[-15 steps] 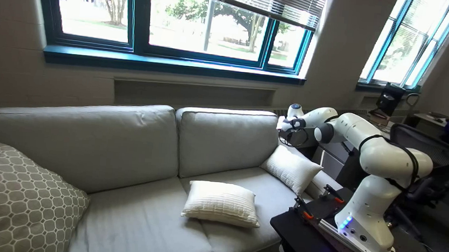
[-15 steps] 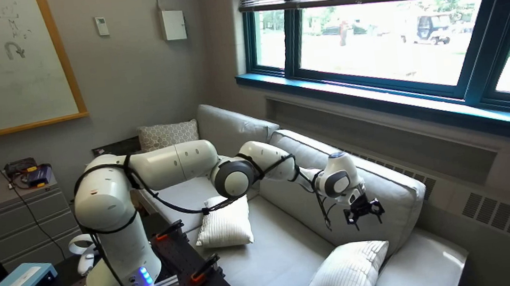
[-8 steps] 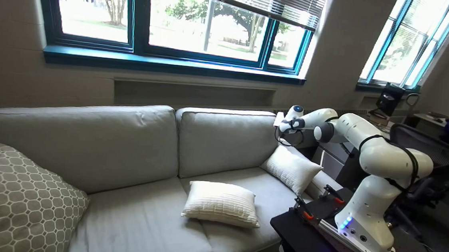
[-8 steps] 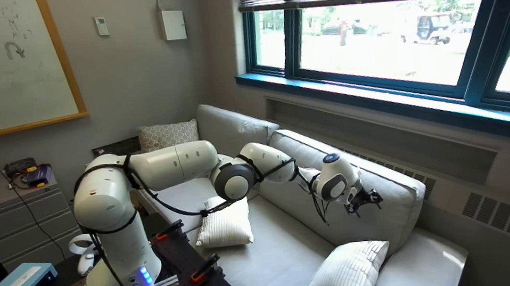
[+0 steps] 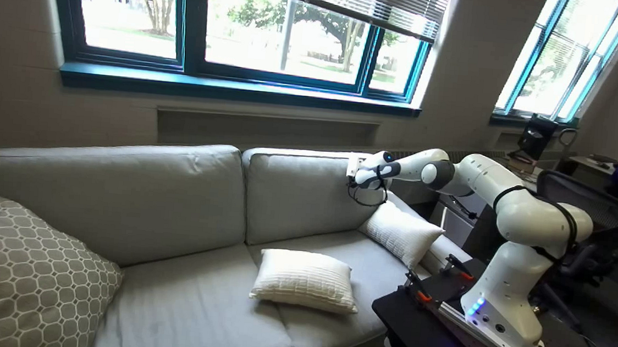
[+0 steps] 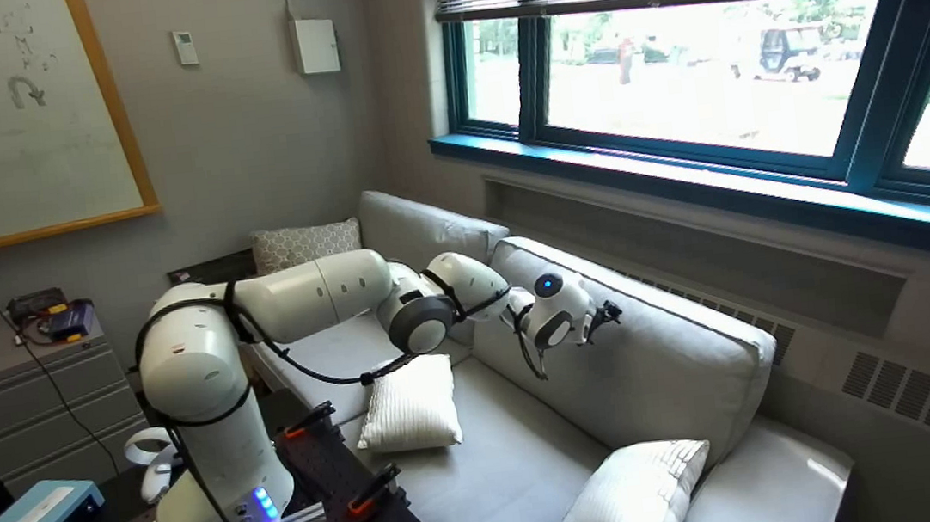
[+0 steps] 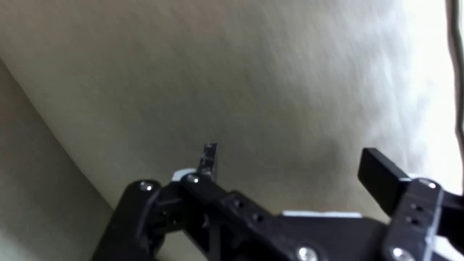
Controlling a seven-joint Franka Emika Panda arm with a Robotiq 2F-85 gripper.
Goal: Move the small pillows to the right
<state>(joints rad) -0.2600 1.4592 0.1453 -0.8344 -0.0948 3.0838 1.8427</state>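
Two small cream-white pillows lie on the grey sofa [image 5: 183, 296]. The middle pillow [image 5: 305, 281] lies flat near the seam between the seat cushions and also shows in an exterior view [image 6: 411, 407]. The end pillow [image 5: 401, 233] leans against the sofa arm and also shows in an exterior view [image 6: 633, 503]. My gripper [image 6: 606, 322] is in front of the back cushion, above the seat, apart from both pillows. In the wrist view the gripper [image 7: 291, 159] is open with nothing between its fingers; only pale grey fabric shows beyond. No pillow shows in the wrist view.
A larger grey patterned pillow [image 5: 30, 278] sits at the far sofa end. The back cushion [image 6: 649, 363] stands close behind my gripper. A dark table [image 5: 413, 325] with clamps carries the arm base beside the sofa front. A window sill [image 6: 680, 173] runs above the sofa back.
My gripper has moved along the sofa back, away from the end pillow toward the sofa middle. The wrist has tilted so the fingers point more toward the back cushion. The pillows have not moved.
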